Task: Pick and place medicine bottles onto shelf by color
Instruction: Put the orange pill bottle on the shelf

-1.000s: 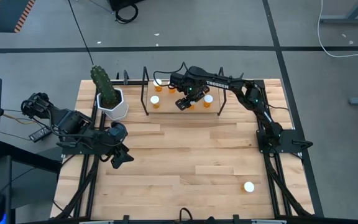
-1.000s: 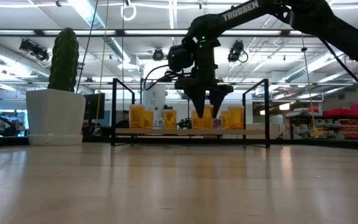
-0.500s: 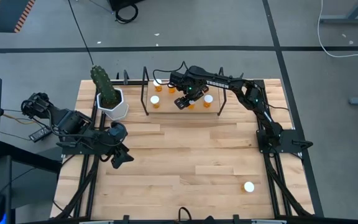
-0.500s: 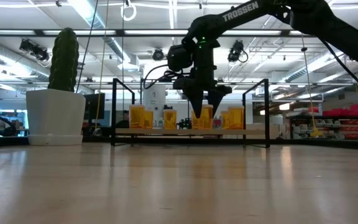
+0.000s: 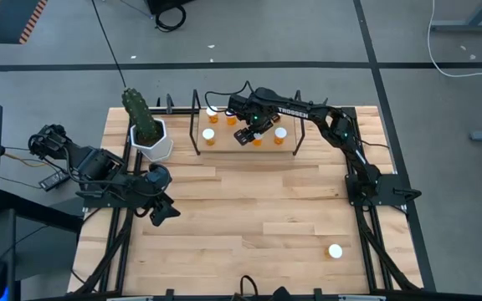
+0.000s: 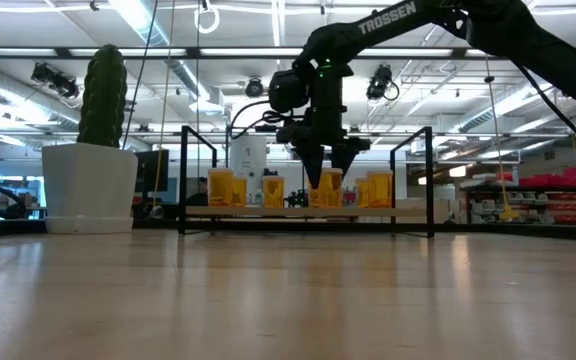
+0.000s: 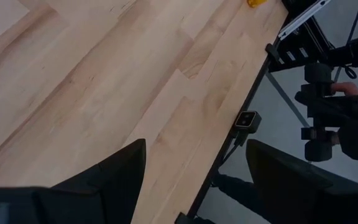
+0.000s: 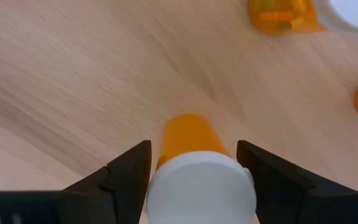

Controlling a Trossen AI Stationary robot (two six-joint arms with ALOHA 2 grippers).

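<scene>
High view: five medicine bottles [image 5: 209, 134] visible on shelf [image 5: 224, 149], one apart.

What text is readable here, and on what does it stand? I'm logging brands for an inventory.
"TROSSEN": white letters on the right arm, clear in the low view, small but legible in the high view.
Medicine bottles on the shelf: any labels are too small to read.
Nothing else legible.

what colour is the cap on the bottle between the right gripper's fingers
White, on an orange bottle. The right wrist view shows the cap best.
</scene>
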